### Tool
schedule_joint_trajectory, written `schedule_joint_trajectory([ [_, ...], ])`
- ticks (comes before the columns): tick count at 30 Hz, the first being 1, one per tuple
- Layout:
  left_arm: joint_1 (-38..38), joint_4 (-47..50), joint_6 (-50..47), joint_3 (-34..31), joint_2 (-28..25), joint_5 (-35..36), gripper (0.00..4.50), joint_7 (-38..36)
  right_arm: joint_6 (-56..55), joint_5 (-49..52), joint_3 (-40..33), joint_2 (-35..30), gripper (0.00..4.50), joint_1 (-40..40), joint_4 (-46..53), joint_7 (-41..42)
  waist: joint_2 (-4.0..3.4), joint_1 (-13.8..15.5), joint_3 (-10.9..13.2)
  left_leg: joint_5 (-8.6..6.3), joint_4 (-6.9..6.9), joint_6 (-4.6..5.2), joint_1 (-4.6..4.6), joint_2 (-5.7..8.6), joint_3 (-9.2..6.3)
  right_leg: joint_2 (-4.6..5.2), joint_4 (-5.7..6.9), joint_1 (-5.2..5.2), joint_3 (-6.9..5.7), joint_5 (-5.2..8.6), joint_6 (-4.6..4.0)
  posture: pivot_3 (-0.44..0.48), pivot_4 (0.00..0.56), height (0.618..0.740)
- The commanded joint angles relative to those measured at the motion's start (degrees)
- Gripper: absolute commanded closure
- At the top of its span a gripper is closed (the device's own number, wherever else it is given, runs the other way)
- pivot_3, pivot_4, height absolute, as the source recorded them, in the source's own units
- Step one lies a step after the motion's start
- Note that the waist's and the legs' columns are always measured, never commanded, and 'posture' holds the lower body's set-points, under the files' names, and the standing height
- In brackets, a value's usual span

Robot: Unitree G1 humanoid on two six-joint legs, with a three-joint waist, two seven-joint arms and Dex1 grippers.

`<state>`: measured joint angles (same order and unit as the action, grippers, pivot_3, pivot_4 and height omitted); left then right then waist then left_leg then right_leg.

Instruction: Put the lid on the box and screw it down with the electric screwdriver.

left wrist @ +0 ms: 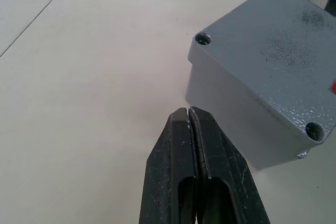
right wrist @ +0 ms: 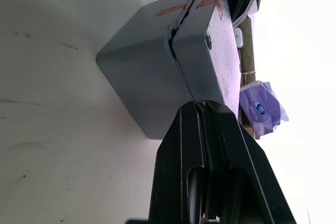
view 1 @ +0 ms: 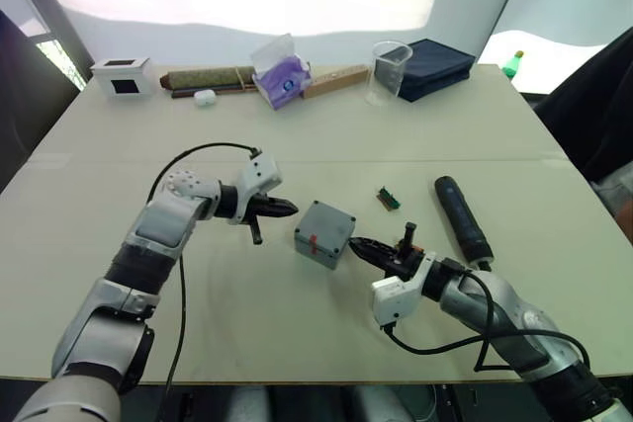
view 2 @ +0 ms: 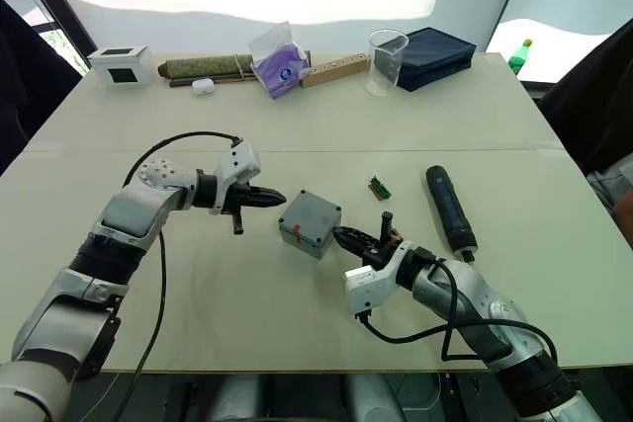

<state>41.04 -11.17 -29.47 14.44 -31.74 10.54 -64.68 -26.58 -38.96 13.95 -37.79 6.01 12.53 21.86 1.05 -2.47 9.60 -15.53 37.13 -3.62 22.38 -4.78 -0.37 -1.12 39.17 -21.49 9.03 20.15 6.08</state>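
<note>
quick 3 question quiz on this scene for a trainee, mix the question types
1. True or false: the lid already sits on the grey box.
2. Where does the electric screwdriver lie? A) in the right gripper B) on the table, on the robot's right of the box C) inside the clear cup
3. Fill in: the left gripper has its fingers ____.

Key: 1 true; 2 B; 3 shut.
</note>
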Motion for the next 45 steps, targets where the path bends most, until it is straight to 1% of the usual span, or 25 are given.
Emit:
schedule_joint_trajectory([
  [1,0.03,3.38,-1.21,-1.34,-0.04,1.88,4.50,-0.82,0.11,1.23,-1.57,-0.29,4.40,0.27,1.65,-0.36,0.00,-0.01,0.00,0.00,0.00,0.00,0.00,0.00,0.00,0.00,0.00,0.00,0.00,0.00,0.00,0.000,0.150,0.740],
  [10,-1.62,6.07,-2.64,-0.57,0.03,2.46,4.50,-1.00,0.36,1.81,-1.99,-0.02,4.40,0.16,3.42,0.03,0.00,0.01,0.00,0.01,0.01,-0.01,0.00,0.00,0.00,0.00,0.01,0.01,0.00,0.00,0.00,0.000,0.150,0.740],
  [45,-3.16,7.32,-3.00,-0.36,-1.42,2.12,4.50,-1.73,-0.53,3.42,-1.07,0.68,4.40,-0.40,4.87,1.13,0.00,0.00,0.00,0.00,0.02,0.00,0.00,0.00,-0.01,0.00,0.02,0.01,-0.01,0.00,0.00,0.000,0.150,0.740],
])
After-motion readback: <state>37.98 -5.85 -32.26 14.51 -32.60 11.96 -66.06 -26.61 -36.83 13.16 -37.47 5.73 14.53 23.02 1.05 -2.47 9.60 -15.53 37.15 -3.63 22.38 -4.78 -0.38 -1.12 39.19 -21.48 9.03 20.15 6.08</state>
